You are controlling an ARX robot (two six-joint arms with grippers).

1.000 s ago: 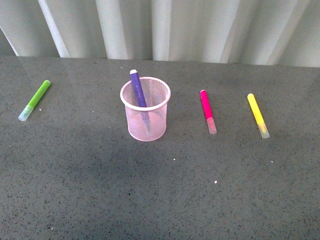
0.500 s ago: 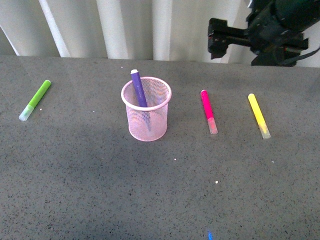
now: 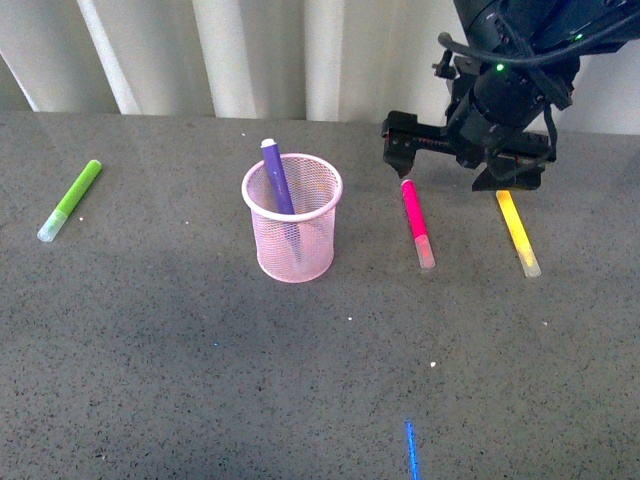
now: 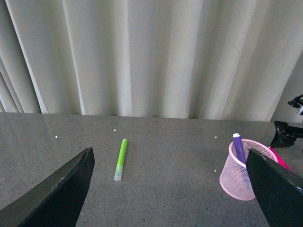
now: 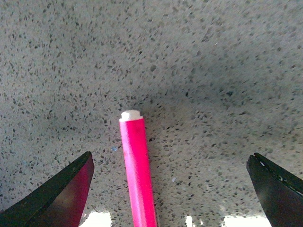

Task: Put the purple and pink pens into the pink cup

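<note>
Of the purple pen (image 3: 276,180), the lower half shows only dimly through the mesh of the pink cup (image 3: 292,245). At the cup's 3 o'clock, the yellow marker (image 3: 520,235) hides its far tip behind the right arm (image 3: 510,90). The pink pen (image 5: 137,170) runs out of the right wrist view, cap unseen. In the left wrist view the left end effector (image 4: 169,153) covers part of it.

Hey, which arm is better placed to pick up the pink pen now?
Right. The right tool hangs open over the pink pen, fingers either side of it. The left tool is farther off, the cup between it and that pen.
</note>
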